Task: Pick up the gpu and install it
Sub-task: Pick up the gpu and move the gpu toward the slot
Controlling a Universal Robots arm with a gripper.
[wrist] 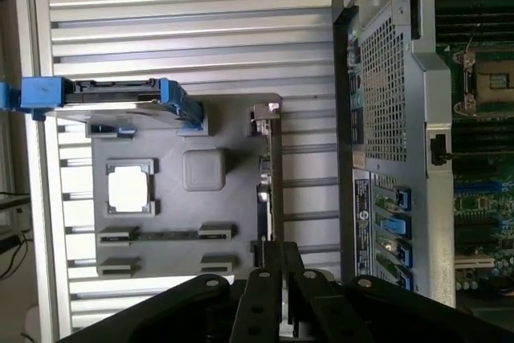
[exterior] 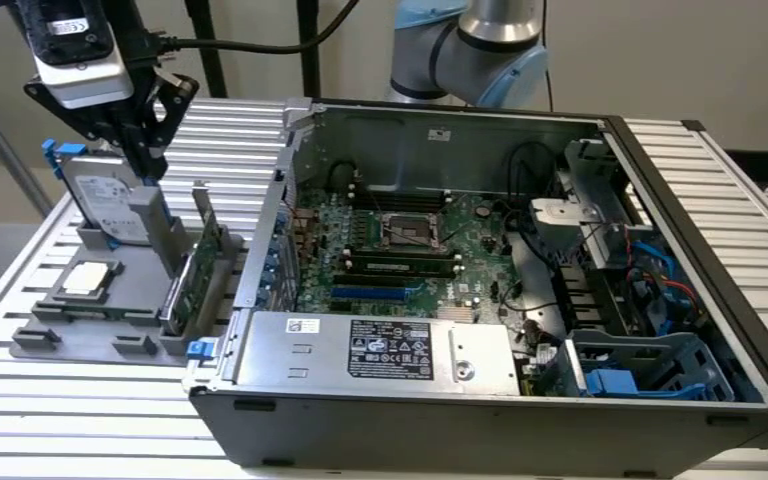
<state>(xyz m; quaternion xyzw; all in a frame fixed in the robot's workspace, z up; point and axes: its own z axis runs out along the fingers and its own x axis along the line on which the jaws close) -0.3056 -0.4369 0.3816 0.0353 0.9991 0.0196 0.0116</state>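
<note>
The gpu stands on edge in a slot of the grey holder tray, left of the open computer case in the exterior view. Its green board and silver end bracket show. My gripper hangs above the tray, higher than the gpu and to the side of the hard drive, not touching either. Its black fingers are drawn together with nothing between them. In the wrist view the gpu appears edge-on, one end passing beneath my gripper.
A silver hard drive with blue rails and a CPU chip sit in the same tray. The motherboard lies inside the case, cables and a drive cage at the exterior view's right. Slatted white table all around.
</note>
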